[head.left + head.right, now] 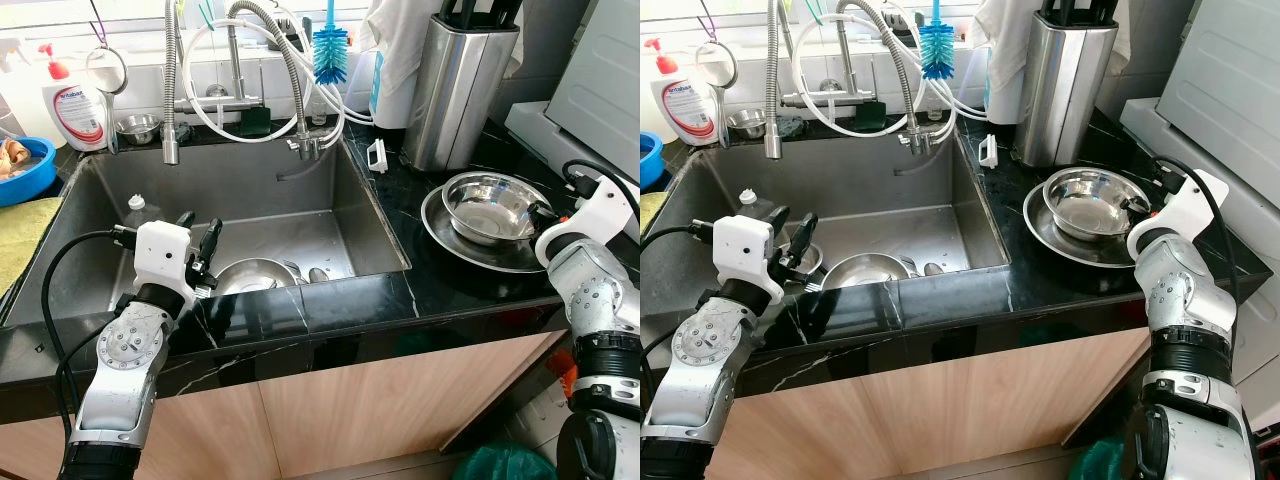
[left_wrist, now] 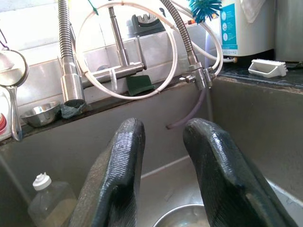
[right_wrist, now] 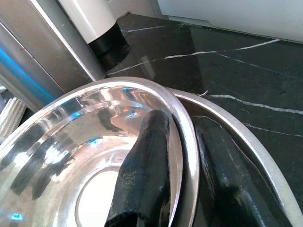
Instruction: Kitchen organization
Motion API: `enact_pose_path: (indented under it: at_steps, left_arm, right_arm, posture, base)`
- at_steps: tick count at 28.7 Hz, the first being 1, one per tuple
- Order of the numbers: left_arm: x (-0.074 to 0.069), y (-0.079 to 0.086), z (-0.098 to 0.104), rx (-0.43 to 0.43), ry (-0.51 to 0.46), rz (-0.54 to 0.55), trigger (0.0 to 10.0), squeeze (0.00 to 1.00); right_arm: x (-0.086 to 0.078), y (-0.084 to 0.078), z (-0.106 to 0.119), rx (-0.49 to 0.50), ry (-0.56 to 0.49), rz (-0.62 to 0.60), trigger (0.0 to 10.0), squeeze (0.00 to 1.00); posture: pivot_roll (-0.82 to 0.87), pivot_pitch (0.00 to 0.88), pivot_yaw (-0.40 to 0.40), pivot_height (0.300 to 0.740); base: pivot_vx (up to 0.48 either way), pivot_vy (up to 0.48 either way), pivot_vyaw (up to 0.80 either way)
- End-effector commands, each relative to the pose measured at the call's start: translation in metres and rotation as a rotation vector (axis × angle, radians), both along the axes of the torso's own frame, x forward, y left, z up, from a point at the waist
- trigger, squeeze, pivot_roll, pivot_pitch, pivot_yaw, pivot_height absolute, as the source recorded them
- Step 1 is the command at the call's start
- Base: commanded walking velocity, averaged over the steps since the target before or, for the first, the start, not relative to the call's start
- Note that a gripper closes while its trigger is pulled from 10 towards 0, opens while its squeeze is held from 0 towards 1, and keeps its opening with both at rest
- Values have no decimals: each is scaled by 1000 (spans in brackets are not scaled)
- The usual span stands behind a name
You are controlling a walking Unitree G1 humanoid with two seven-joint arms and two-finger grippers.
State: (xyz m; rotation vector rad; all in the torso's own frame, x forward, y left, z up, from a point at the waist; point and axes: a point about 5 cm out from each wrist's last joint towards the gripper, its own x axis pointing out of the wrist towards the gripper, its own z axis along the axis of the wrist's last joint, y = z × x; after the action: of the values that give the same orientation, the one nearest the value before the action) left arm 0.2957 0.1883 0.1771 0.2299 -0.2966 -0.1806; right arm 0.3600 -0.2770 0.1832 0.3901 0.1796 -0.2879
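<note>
Right gripper (image 3: pixel 182 189): its two black fingers straddled the rim of the steel bowl (image 1: pixel 487 205), one finger inside the polished hollow and the other outside the wall, still open around the rim with the thin metal between them.
Steel bowl: round, mirror-bright, sitting inside a wider, shallower steel dish (image 1: pixel 445 240) on the black marbled counter (image 1: pixel 470 290), at about 3 o'clock from the sink.
Left gripper (image 2: pixel 163 175): its ribbed rubbery fingers stood a narrow gap apart, holding nothing, hovering over the near part of the sink (image 1: pixel 300 195).
Sink: deep, rectangular, brushed steel, set into the counter.
In the sink: a second round steel bowl (image 1: pixel 250 275) lay at the near wall, about 6 o'clock in the basin, just right of the left gripper; a spoon-like piece (image 1: pixel 317 274) lay beside it; a clear plastic bottle with a white cap (image 1: pixel 137 210) stood at about 9 o'clock.
Tap (image 1: pixel 235 60): chrome, with coiled metal hoses (image 1: pixel 172 80) and white tubing, at 12 o'clock behind the basin.
Ledge: a small steel bowl (image 1: pixel 138 127) and a dark green sponge (image 1: pixel 254 120) sat there, with a red-capped white soap bottle (image 1: pixel 75 100) at about 10 o'clock.
Brush (image 1: pixel 329 50): blue bristles, hanging near the tap.
Knife block (image 1: pixel 458 90): tall brushed-steel box at about 1 o'clock, behind the dish.
Blue bowl (image 1: pixel 25 168): plastic, at the far left edge.
</note>
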Motion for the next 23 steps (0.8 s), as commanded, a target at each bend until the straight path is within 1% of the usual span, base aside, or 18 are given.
enact_pose_path:
  at_steps: [1, 6, 8, 10, 11, 12, 13, 15, 17, 18, 19, 21, 22, 23]
  left_arm:
    - [3, -2, 3, 10, -6, -5, 10000, 0]
    - [4, -3, 5, 7, -12, -4, 10000, 0]
    - [4, -3, 5, 6, -13, -4, 10000, 0]
    - [4, -2, 5, 6, -15, -2, 10000, 0]
    - [4, -2, 5, 6, -15, -2, 10000, 0]
    - [4, -2, 5, 6, -15, -2, 10000, 0]
    - [4, -2, 5, 6, -15, -1, 10000, 0]
    - [4, -3, 5, 5, -18, -3, 10000, 0]
    - [4, -3, 5, 5, -18, -3, 10000, 0]
    - [4, -3, 6, 4, -19, -3, 10000, 0]
    - [4, -4, 6, 1, -20, -3, 10000, 0]
    - [4, -5, 6, -2, -21, -4, 10000, 0]
    - [5, -6, 7, -9, -22, -6, 10000, 0]
    - [5, -7, 7, -12, -22, -7, 10000, 0]
  right_arm:
    - [4, 3, 9, -12, -17, 9, 0, 0]
    - [4, 2, 14, 6, -71, -13, 0, 0]
    - [4, 2, 21, 20, -131, -19, 0, 0]
    - [3, 3, 39, 53, -266, -20, 0, 0]
    - [3, 4, 43, 59, -293, -15, 0, 0]
    - [2, 6, 49, 69, -341, -7, 0, 0]
    - [2, 7, 50, 71, -352, -7, 0, 0]
    - [1, 11, 54, 125, -405, 1, 0, 0]
    - [1, 12, 54, 131, -412, 1, 0, 0]
    - [1, 14, 56, 138, -434, 10, 3608, 0]
    - [0, 19, 59, 142, -466, 47, 10000, 0]
    - [0, 27, 61, 139, -507, 104, 10000, 0]
    - [0, 36, 54, 119, -507, 154, 10000, 0]
    - [-1, 39, 51, 113, -507, 170, 10000, 0]
  posture:
    - [62, 0, -25, 740]
    - [66, 0, -26, 740]
    - [68, 0, -25, 740]
    - [68, 0, -25, 740]
    - [68, 0, -25, 740]
    - [67, 0, -24, 740]
    - [67, 0, -24, 740]
    - [70, 0, -26, 740]
    - [70, 0, -26, 740]
    - [70, 0, -26, 740]
    - [71, 0, -27, 740]
    - [70, 0, -27, 740]
    - [77, 0, -29, 740]
    - [77, 0, -29, 740]
  base:
    - [0, 0, 0]
    - [0, 0, 0]
    - [0, 0, 0]
    - [0, 0, 0]
    - [0, 0, 0]
    - [0, 0, 0]
    - [0, 0, 0]
    - [0, 0, 0]
    - [0, 0, 0]
    - [0, 0, 0]
    - [0, 0, 0]
    - [0, 0, 0]
    - [0, 0, 0]
    - [0, 0, 0]
